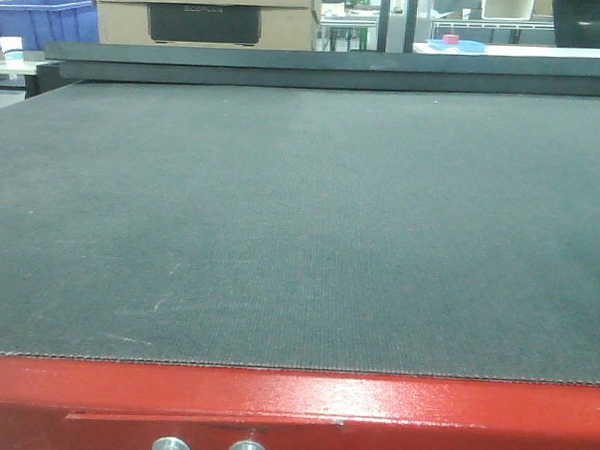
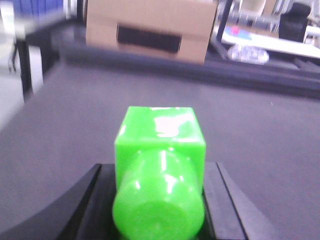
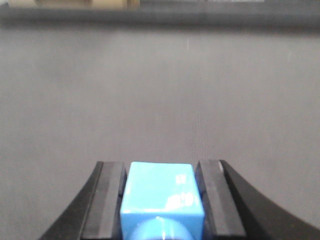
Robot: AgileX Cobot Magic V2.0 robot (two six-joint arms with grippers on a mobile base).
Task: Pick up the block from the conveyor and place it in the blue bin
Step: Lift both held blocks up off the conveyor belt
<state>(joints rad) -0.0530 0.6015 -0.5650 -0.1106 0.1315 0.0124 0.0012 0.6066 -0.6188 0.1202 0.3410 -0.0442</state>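
Observation:
The sky-blue block [image 3: 161, 192] sits between the black fingers [image 3: 107, 195] of my right gripper [image 3: 161, 170], which is shut on it just above the belt. My left gripper [image 2: 160, 170] is shut on a glossy green block [image 2: 160, 145] with a round peg facing the camera. The conveyor [image 1: 300, 225] is a wide dark grey belt with a red frame [image 1: 292, 404] and two silver buttons [image 1: 171, 447]. Neither gripper shows in the front view, where the belt lies bare. The blue bin [image 1: 40, 19] stands beyond the belt's far left corner.
A cardboard box [image 1: 205, 12] with a dark panel stands behind the belt's far edge, also seen as the box [image 2: 150, 27] in the left wrist view. A white cup [image 1: 9, 45] sits by the bin. A table with a blue dish [image 1: 457, 45] is at the back right.

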